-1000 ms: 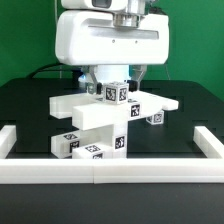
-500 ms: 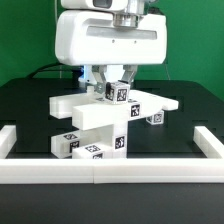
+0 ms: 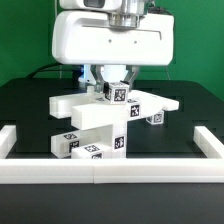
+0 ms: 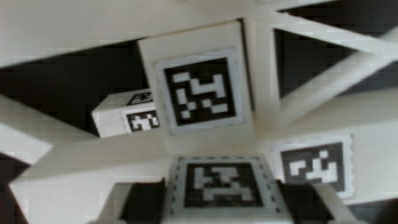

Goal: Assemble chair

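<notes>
The chair (image 3: 92, 122) is a stack of matte white tagged parts in the middle of the black table: a wide slotted panel on top of blocky pieces. My gripper (image 3: 116, 90) is directly above it, shut on a small white tagged cube that sits on the panel. In the wrist view this cube (image 4: 217, 186) sits between my dark fingers (image 4: 157, 198), with the tagged panel (image 4: 196, 90) and crossing white bars beyond it. A small tagged cube (image 3: 153, 118) lies at the exterior view's right of the stack.
A long white border rail (image 3: 100, 170) runs along the front, with side rails running back at the exterior view's left (image 3: 8, 140) and right (image 3: 208, 140). The arm's big white body (image 3: 110, 40) hangs over the back of the stack. A green wall stands behind.
The held cube has turned about its upright axis: two tagged faces showed before, one faces the camera now. The gripper stayed in place over the panel.
</notes>
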Available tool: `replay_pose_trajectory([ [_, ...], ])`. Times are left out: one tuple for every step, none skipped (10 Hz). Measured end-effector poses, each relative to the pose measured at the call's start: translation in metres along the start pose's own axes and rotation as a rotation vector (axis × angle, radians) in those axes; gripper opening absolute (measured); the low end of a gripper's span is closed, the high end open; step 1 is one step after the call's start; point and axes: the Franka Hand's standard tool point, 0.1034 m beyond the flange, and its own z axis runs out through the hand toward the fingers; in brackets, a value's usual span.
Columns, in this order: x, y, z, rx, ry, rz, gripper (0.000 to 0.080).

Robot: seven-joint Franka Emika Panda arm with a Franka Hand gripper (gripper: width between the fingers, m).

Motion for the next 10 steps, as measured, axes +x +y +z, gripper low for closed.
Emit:
replay_pose_trajectory([
  [0.0, 0.0, 0.0, 0.0, 0.0, 0.067, 0.0288],
  [0.0001, -0.0002, 0.0, 0.001, 0.0, 0.113, 0.0288],
  [0.0002, -0.0005, 0.0, 0.001, 0.0, 0.192, 0.0288],
  [0.0002, -0.0005, 0.0, 0.001, 0.0, 0.227, 0.0289],
  [0.0003, -0.0009, 0.0, 0.002, 0.001, 0.303, 0.0289],
  [0.0004, -0.0012, 0.0, 0.002, 0.001, 0.35, 0.0289],
  [0.0006, -0.0015, 0.0, 0.003, 0.001, 0.426, 0.0289],
  [0.0007, -0.0015, -0.0001, 0.004, 0.002, 0.484, 0.0289],
  [0.0014, -0.0016, -0.0002, 0.008, 0.006, 0.535, 0.0289],
  [0.0017, -0.002, -0.0002, 0.01, 0.008, 0.605, 0.0289],
])
